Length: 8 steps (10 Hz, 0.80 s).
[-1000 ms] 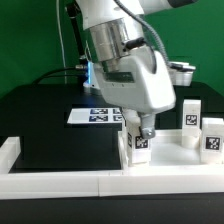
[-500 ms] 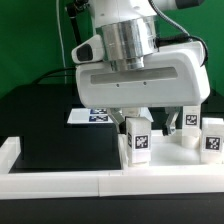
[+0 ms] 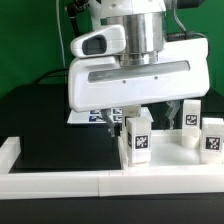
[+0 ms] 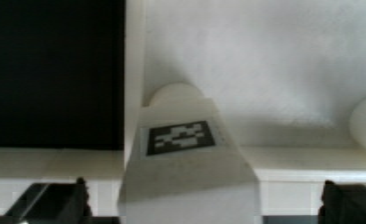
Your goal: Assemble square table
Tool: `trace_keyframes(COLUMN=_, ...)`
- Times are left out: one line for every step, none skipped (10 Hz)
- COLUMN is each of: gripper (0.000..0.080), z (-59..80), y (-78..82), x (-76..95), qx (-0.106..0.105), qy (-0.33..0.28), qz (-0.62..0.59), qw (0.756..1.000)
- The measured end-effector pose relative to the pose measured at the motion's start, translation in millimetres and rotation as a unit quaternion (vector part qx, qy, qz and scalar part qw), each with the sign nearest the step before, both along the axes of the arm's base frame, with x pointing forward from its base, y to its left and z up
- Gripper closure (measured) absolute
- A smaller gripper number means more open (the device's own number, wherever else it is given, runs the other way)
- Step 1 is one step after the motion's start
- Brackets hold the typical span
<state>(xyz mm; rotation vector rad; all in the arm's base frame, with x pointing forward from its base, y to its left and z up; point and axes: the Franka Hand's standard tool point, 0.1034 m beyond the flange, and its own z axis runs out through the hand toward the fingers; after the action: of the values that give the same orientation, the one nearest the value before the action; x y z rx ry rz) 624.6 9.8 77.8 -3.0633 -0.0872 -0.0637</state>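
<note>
The tabletop (image 3: 165, 150) lay against the white border bars (image 3: 60, 182) at the near edge of the black table (image 3: 50, 120), four tagged legs standing on it: one (image 3: 138, 137) at its corner toward the exterior view's left, one behind it, two (image 3: 192, 114) toward the right. I held the gripper (image 3: 117, 118) just behind the first leg (image 4: 185, 160). To grip well, I judged I should lower squarely, fingers either side, before closing. I could tell that the jaws stood wide open: the fingers showed below the arm's broad housing, and the wrist view showed dark finger (image 4: 52, 203) tips far apart. The marker board (image 3: 84, 117) was mostly covered; a fourth leg was partly hidden behind the first.
</note>
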Motion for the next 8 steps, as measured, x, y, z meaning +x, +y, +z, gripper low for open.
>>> trace_keyframes(gripper=0.015, z=-0.2, y=-0.4, x=-0.1, qx=0.0, qy=0.0, qz=0.006, qw=1.0)
trace_keyframes(gripper=0.0264, z=-0.2, y=0.2, x=-0.1, qx=0.002, qy=0.001, qz=-0.014, qw=1.0)
trace_keyframes(gripper=0.0264, z=-0.2, y=0.7, x=-0.1, qx=0.004, qy=0.004, qz=-0.045, qw=0.999)
trace_keyframes(gripper=0.0401, z=-0.2, y=1.0, x=-0.1, qx=0.005, qy=0.006, qz=-0.075, qw=0.997)
trace_keyframes(gripper=0.0502, z=-0.7, y=-2.6, x=-0.4, qx=0.004, qy=0.008, qz=-0.099, qw=0.995)
trace_keyframes(gripper=0.0503, z=-0.7, y=-3.0, x=-0.4, qx=0.006, qy=0.012, qz=-0.145, qw=0.989)
trace_keyframes(gripper=0.0503, z=-0.8, y=-3.1, x=-0.4, qx=0.008, qy=0.015, qz=-0.184, qw=0.983)
trace_keyframes(gripper=0.0503, z=-0.7, y=-2.9, x=-0.1, qx=0.011, qy=0.018, qz=-0.234, qw=0.972)
